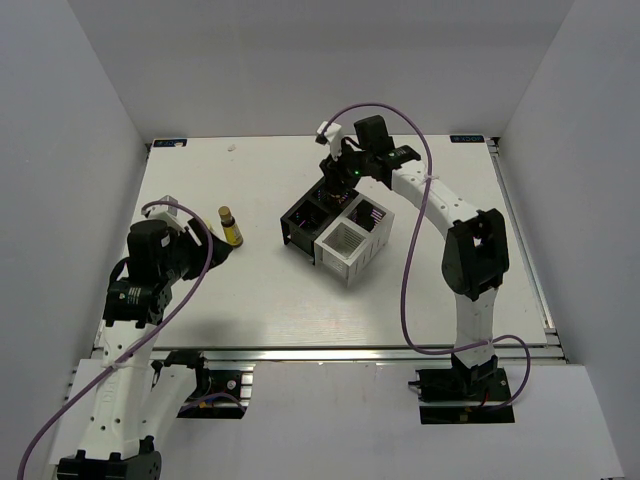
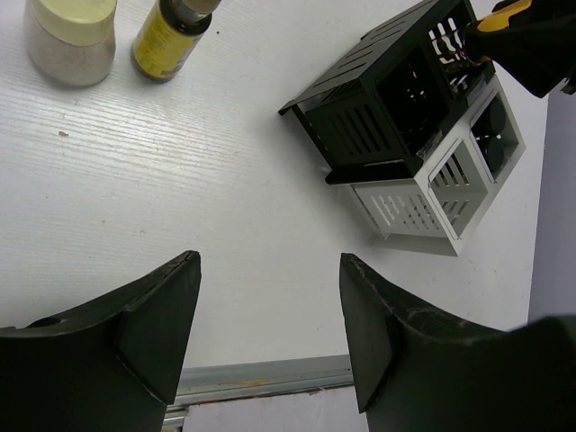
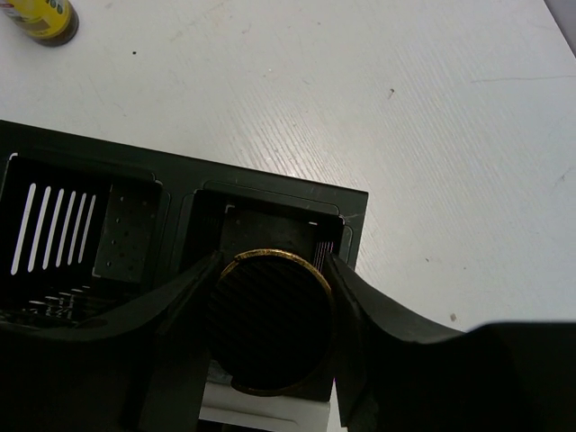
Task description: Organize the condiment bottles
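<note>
White table (image 1: 270, 300) | right fingers (image 3: 180, 342) opening around dark-capped bottle (image 3: 270, 324) over rack (image 3: 270, 184) | left fingers (image 2: 153, 324) released

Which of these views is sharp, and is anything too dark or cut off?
Top external: sharp, evenly lit, no glare on the rack. Left wrist: pale bottle and yellow bottle cropped at the top edge. Right wrist: right gripper and the dark-capped bottle it is releasing are underexposed against the bright table.

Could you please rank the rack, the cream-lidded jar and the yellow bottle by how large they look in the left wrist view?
1. rack, clearly largest.
2. cream-lidded jar, wider than the bottle.
3. yellow bottle.
The frame's top edge crops both containers, so ranks 2 and 3 are tentative.
</note>
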Controlling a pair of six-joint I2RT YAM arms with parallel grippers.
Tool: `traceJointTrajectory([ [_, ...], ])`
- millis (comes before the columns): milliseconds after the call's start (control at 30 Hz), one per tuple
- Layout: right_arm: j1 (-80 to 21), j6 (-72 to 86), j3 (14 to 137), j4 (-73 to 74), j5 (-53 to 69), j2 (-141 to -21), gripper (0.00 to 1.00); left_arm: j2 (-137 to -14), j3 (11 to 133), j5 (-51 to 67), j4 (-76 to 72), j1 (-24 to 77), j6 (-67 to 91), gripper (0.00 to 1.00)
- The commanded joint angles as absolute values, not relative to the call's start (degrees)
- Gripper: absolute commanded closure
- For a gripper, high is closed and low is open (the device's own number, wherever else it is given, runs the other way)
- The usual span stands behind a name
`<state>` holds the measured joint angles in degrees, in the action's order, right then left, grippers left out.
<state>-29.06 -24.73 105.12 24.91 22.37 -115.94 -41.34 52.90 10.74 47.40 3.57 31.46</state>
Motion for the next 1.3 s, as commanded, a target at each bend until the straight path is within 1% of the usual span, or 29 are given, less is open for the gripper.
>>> traceJointTrajectory([
  [0, -29.44, -26.01, 105.21, 19.86, 21.53, -115.93, 0.44, -41.04, 52.82, 11.25, 45.97, 3.43, 31.11, 0.27],
  [133, -29.53, -26.19, 105.21, 19.34, 21.18, -115.93, 0.32, -41.04, 52.73, 11.16, 46.05, 3.43, 31.11, 0.27],
  [300, -29.53, -25.75, 106.34, 19.60, 21.27, -115.84, 0.29, -41.22, 52.91, 11.16, 45.88, 3.43, 31.11, 0.27],
  [400, -29.53, -24.79, 109.76, 21.70, 23.28, -114.96, 0.28, -41.83, 53.43, 10.64, 45.53, 3.43, 31.03, 0.27],
  [500, -29.44, -23.73, 115.12, 24.59, 26.18, -113.12, 0.23, -42.80, 54.49, 9.85, 44.92, 3.43, 30.41, 0.27],
  [533, -29.44, -23.82, 116.53, 25.48, 27.84, -111.90, 0.20, -43.85, 55.19, 9.23, 44.74, 3.43, 29.98, 0.28],
  [633, -29.44, -23.12, 119.44, 27.07, 30.49, -108.73, 0.16, -47.19, 57.29, 7.65, 44.56, 3.43, 29.18, 0.35],
  [667, -29.44, -22.42, 119.01, 27.42, 31.02, -107.68, 0.16, -48.15, 57.83, 7.04, 44.73, 3.43, 29.01, 0.41],
  [700, -29.44, -21.98, 118.48, 27.77, 32.24, -105.66, 0.16, -49.12, 58.53, 6.25, 45.00, 3.43, 28.57, 0.45],
  [767, -29.44, -20.58, 115.42, 28.04, 33.48, -103.46, 0.24, -52.55, 60.46, 3.53, 46.14, 3.43, 28.22, 0.49],
  [800, -29.44, -20.39, 114.18, 28.21, 34.53, -102.58, 0.30, -53.78, 61.16, 2.65, 46.49, 3.51, 27.86, 0.50],
  [833, -29.36, -20.22, 112.69, 28.30, 36.46, -100.31, 0.50, -56.05, 61.78, 1.85, 46.67, 3.60, 27.08, 0.50],
  [867, -29.36, -19.95, 111.02, 28.04, 37.43, -99.07, 0.61, -57.29, 62.66, 0.37, 46.76, 3.86, 26.72, 0.50],
  [933, -29.36, -18.90, 105.40, 27.08, 39.63, -95.74, 0.84, -59.49, 63.54, -2.89, 46.67, 5.01, 26.19, 0.43],
  [967, -29.44, -18.72, 103.64, 26.37, 40.42, -94.67, 0.84, -61.68, 63.89, -4.99, 46.41, 5.62, 26.10, 0.40],
  [1000, -29.36, -18.55, 101.19, 26.37, 41.65, -93.27, 0.80, -62.83, 64.77, -5.97, 46.23, 6.67, 25.76, 0.35],
  [1033, -29.36, -18.54, 100.29, 26.54, 42.18, -92.82, 0.61, -63.89, 65.21, -6.93, 46.06, 7.29, 25.58, 0.33],
  [1067, -29.44, -18.81, 99.50, 27.15, 42.62, -92.29, 0.50, -64.94, 65.65, -7.90, 45.36, 7.90, 25.32, 0.31],
  [1133, -29.36, -19.16, 96.95, 26.98, 43.07, -90.62, 0.35, -67.93, 66.71, -10.01, 44.39, 9.49, 24.17, 0.28],
  [1200, -29.44, -19.33, 95.02, 26.54, 43.07, -89.13, 0.32, -71.08, 67.84, -10.90, 42.99, 9.93, 22.69, 0.26],
  [1267, -29.36, -19.42, 94.23, 26.54, 42.98, -88.42, 0.32, -73.12, 68.55, -10.81, 41.58, 9.93, 21.54, 0.25],
])
